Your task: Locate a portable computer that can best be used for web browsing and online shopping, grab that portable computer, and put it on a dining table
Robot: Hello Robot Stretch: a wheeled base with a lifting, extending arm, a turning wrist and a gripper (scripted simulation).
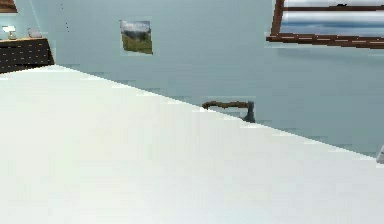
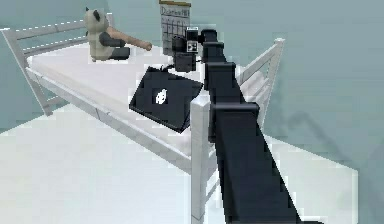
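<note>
1. Over on the forward view's left, we've got a dark dresser (image 1: 25,52) against the pale blue wall. Next comes a small framed picture (image 1: 136,36), then a low dark shape (image 1: 230,107) poking up behind the big white surface (image 1: 150,160) (might be a chair back, hard to say). A window (image 1: 330,25) sits at the right.
2. In the arm side view, a white bed (image 2: 75,75) runs across. A teddy bear (image 2: 105,40) sits up toward its left end, well apart from the action.
3. The laptop (image 2: 165,100) is the dark slab with the pale mark, tilted on the mattress by the near edge. Handy spot, we reckon, though the arm has to stretch far for it.
4. The gripper (image 2: 165,68) sits just above the laptop in the picture, and the arm (image 2: 235,130) reaches out over the bed, so we read this as lining up the grab. We can't tell how the jaws are set, or whether it's got hold of anything.
5. By our read the grab comes first, and the dining table leg comes after.
</note>
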